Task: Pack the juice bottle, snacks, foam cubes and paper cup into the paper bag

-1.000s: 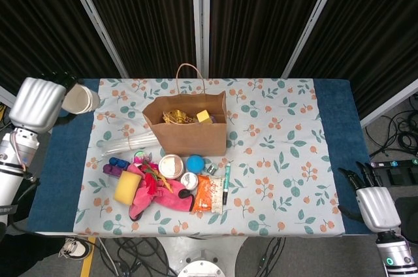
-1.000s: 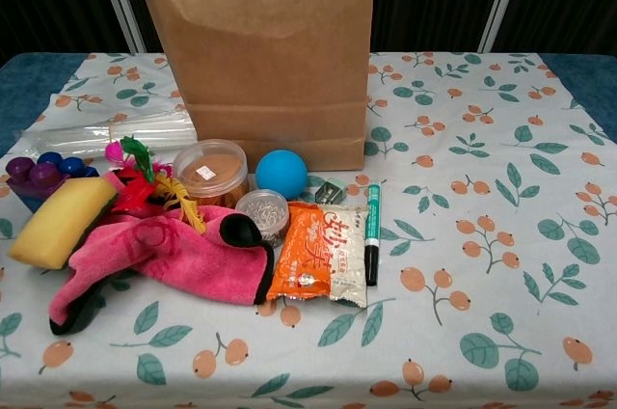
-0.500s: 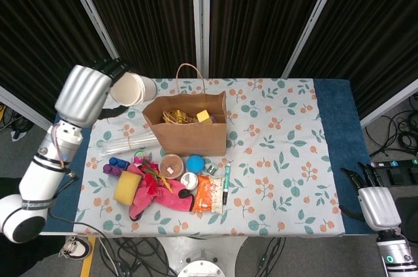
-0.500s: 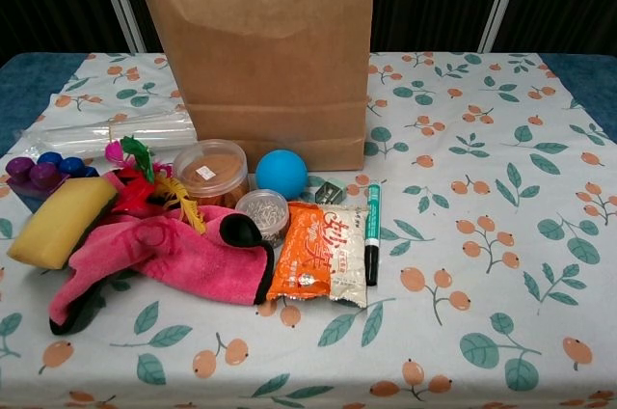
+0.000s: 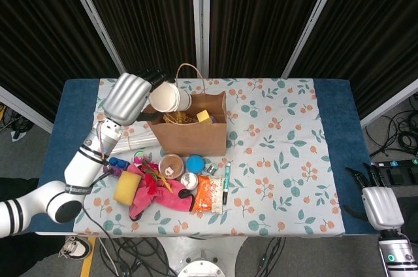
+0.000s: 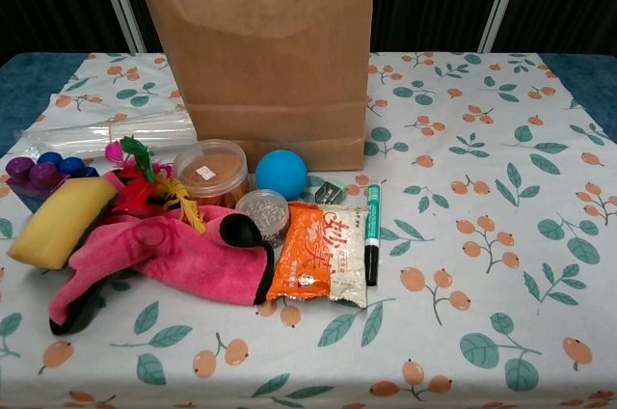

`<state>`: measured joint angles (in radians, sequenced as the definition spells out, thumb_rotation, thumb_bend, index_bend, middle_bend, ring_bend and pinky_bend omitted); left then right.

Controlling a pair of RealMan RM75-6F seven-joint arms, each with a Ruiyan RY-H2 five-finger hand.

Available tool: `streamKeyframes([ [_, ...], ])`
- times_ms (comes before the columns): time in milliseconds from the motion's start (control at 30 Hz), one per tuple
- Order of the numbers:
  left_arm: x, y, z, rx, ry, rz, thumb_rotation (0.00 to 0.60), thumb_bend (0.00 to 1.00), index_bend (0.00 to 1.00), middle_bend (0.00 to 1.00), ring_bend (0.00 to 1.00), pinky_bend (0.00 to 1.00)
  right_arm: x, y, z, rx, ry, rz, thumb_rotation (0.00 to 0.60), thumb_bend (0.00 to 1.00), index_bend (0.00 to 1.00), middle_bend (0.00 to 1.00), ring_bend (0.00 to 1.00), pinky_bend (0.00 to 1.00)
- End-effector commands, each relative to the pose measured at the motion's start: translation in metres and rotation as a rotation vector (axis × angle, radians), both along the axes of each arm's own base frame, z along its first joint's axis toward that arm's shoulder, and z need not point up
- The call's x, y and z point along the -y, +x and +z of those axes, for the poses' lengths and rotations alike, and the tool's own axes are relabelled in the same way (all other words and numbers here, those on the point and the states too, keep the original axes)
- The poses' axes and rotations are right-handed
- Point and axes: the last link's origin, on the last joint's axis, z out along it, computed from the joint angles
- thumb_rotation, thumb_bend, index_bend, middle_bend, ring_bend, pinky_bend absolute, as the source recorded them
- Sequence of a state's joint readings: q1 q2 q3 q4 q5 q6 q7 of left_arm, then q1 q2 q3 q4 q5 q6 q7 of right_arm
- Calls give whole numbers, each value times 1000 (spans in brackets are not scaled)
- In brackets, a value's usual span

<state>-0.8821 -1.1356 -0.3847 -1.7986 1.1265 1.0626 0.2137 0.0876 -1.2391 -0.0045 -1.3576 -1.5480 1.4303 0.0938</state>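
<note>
Left hand (image 5: 128,97): seen only from the head camera; fingers wrapped around a white paper cup (image 5: 169,98), which lies on its side with the mouth pointing left, above the left edge of the bag's opening.
Right hand (image 5: 377,200): head view only, at the lower right off the table's edge; holds nothing, dark fingers point up and look slightly apart, though they are small in the picture.
Paper bag (image 5: 187,129): brown, upright at the table's centre rear, handle loop (image 5: 189,72) standing up at the back. The chest view shows only its flat front wall (image 6: 258,52) and none of the contents.
Bag contents: head view alone shows a yellow foam cube (image 5: 204,116) and gold-wrapped snacks (image 5: 175,117) inside.
Orange snack packet (image 6: 319,255): lying flat in front of the bag, beside a green-capped marker (image 6: 372,232); printing legible only in the chest view.
Round tub (image 6: 211,170): clear lid, brown contents, just left of a blue ball (image 6: 281,174).
Small jar (image 6: 262,213): touching the packet's upper left corner.
Pink cloth (image 6: 164,256): crumpled, with a yellow sponge (image 6: 63,220) on its left end.
Clear plastic sleeve (image 5: 130,141): left of the bag.
Tablecloth (image 6: 482,235): floral print.
</note>
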Motion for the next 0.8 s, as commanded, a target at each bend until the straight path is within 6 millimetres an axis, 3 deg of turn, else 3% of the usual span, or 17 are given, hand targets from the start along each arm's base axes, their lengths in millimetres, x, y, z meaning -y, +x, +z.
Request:
streamKeyframes([
  [33, -1, 1, -6, -7, -19, -11, 600, 282, 399, 415, 382, 469, 2, -1, 1, 2, -4, -8, 600, 42, 160, 247, 41, 14],
  [300, -7, -5, -6, 2, -26, -16, 600, 202, 190, 246, 234, 335, 5, 1, 2, 14, -1, -4, 600, 40, 160, 247, 41, 9],
  [533, -10, -8, 2, 1, 13, -20, 600, 190, 161, 213, 200, 302, 6, 1, 3, 19, -7, -6, 600, 41, 160, 247, 42, 7],
  [700, -13, -22, 44, -83, 227, -31, 600, 190, 175, 213, 198, 271, 7, 6, 8, 32, -30, 10, 600, 41, 160, 248, 42, 5],
  [800, -11, -56, 76, -154, 362, 49, 600, 190, 193, 213, 198, 259, 7, 8, 12, 36, -41, 18, 600, 41, 161, 248, 42, 5],
])
